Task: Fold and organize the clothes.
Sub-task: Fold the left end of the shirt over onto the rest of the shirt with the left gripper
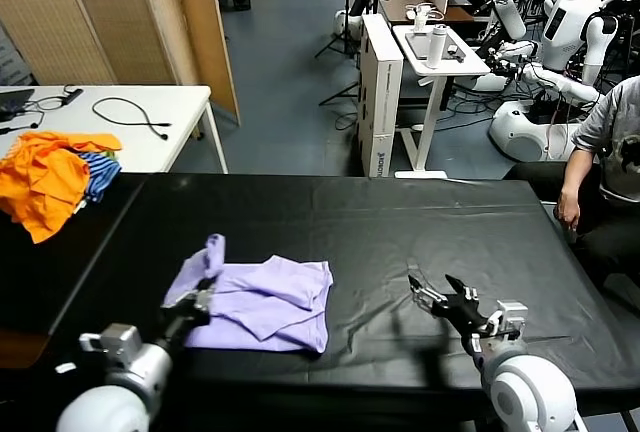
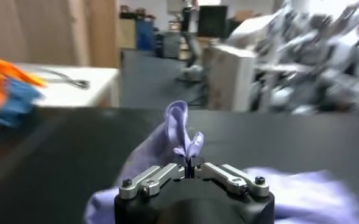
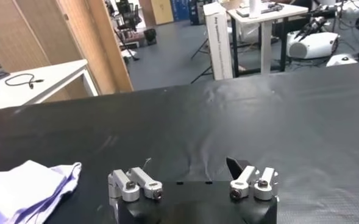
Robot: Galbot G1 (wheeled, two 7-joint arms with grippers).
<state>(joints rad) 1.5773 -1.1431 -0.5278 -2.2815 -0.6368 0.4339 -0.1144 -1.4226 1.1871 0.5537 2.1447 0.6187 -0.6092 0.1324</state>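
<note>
Lavender cotton T-shirt (image 1: pixel 262 304), one only, lying on the black counter (image 1: pixel 400 232) toward the robot's left side, already doubled over itself in several loose layers but not yet a tidy rectangle. One flap lifted up from the left edge of it, pinched between the pressed-together fingers of the left gripper (image 1: pixel 196 302), as seen also from the left wrist, where the cloth (image 2: pixel 178 131) stands up straight out of the closed fingertips. Judged from this: folding about halfway, one more fold in hand, then smoothing and placing still left to do. Right gripper (image 1: pixel 440 298) resting low over bare counter, well apart from the shirt, fingers spread wide and holding nothing; from the right wrist only a corner of the shirt (image 3: pixel 30 185) visible at the side. Two grippers counted, one busy and one waiting. One heap of orange and blue-striped garments (image 1: pixel 55 177) at the far left corner, untouched, number of pieces in it impossible to tell.
</note>
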